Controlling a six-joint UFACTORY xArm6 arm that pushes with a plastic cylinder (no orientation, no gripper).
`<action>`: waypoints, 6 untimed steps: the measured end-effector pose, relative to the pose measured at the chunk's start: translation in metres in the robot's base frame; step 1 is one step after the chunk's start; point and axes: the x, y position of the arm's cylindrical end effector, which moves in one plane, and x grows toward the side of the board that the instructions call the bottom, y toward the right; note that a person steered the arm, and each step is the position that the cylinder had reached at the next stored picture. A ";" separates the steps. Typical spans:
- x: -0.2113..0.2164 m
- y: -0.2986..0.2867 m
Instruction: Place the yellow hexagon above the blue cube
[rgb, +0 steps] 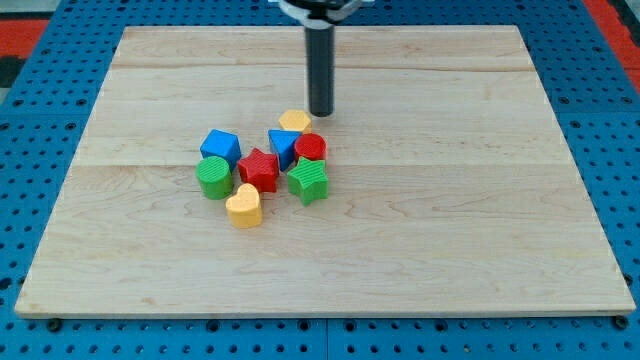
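The yellow hexagon (294, 120) lies at the top of a cluster of blocks in the middle of the wooden board (450, 230). It touches a blue triangular block (283, 146) just below it. The blue cube (220, 146) sits at the cluster's left, lower and to the left of the hexagon. My tip (320, 113) rests on the board just to the right of the yellow hexagon, very close to it or touching it.
A red cylinder (311, 148), a red star-shaped block (259, 169), a green cylinder (213, 177), a green star-shaped block (309, 181) and a yellow heart (244, 207) make up the cluster. A blue pegboard (40, 80) surrounds the board.
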 end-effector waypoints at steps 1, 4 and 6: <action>0.020 0.007; 0.037 -0.081; 0.005 -0.083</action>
